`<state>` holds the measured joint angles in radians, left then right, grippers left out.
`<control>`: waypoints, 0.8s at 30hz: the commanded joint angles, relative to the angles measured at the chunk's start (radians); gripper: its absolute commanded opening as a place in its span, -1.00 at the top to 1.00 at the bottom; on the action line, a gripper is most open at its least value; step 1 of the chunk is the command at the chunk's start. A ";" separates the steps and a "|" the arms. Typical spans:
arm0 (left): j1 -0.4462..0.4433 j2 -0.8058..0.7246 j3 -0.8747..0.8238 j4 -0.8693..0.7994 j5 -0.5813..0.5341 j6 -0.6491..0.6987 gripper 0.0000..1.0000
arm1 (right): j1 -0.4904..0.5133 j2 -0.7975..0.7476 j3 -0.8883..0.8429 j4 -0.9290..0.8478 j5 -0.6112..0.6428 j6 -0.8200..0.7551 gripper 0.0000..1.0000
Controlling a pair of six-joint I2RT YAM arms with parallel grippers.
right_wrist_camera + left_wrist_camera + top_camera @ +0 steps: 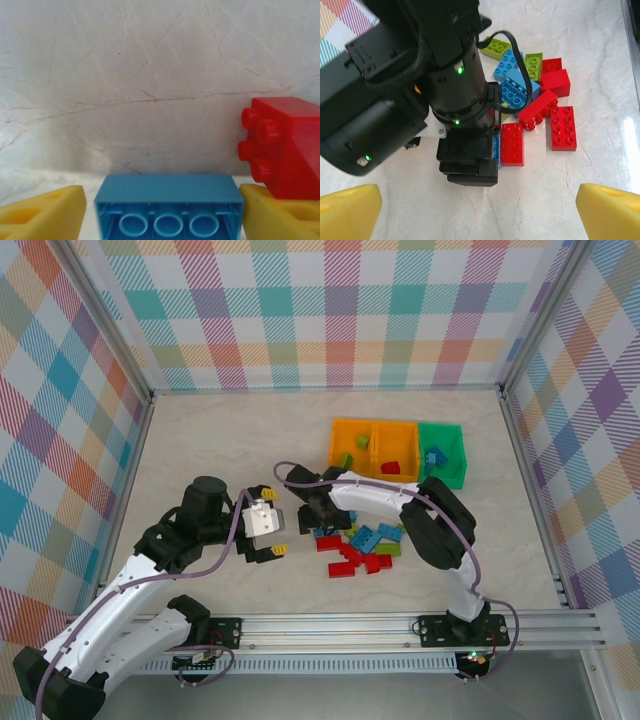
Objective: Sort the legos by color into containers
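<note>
The legos [360, 545] lie in a loose heap of red, light blue and lime green bricks at mid-table. My right gripper [320, 515] is down at the heap's left edge. In its wrist view a light blue brick [167, 200] sits between the yellow fingers [45, 210], hollow underside toward the camera, with a thin gap on the left side. A red brick [287, 150] lies just right of it. My left gripper [480, 215] hangs wide open left of the heap, holding nothing, looking at the right arm's wrist [467, 165]. The containers stand behind: two orange bins [355, 445] and a green bin [442, 453].
The left orange bin holds lime bricks [345, 460], the second orange bin [410, 428] a red one [390, 467], and the green bin blue ones [435, 455]. Checked walls enclose the table on three sides. A metal rail [400, 625] runs along the near edge.
</note>
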<state>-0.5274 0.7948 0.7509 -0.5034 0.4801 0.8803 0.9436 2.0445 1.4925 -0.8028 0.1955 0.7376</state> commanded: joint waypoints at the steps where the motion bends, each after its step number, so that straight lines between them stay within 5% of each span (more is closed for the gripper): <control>1: 0.010 -0.009 0.025 -0.013 0.029 0.014 -1.00 | 0.012 0.061 0.004 -0.078 0.047 -0.004 -0.43; 8: 0.010 -0.008 0.023 -0.020 0.054 0.026 -1.00 | 0.012 -0.005 -0.039 -0.017 0.042 -0.004 -0.06; 15: 0.010 -0.025 0.008 0.000 0.106 0.034 -1.00 | -0.025 -0.244 -0.112 0.086 0.016 -0.037 0.06; 19: 0.010 -0.019 0.005 0.046 0.117 -0.020 -1.00 | -0.124 -0.396 -0.177 0.177 0.021 -0.078 0.08; 24: 0.010 -0.016 -0.004 0.197 -0.023 -0.238 -1.00 | -0.355 -0.525 -0.248 0.232 0.037 -0.149 0.08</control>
<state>-0.5274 0.7834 0.7494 -0.4168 0.5186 0.7734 0.6922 1.5539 1.2953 -0.6098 0.2035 0.6506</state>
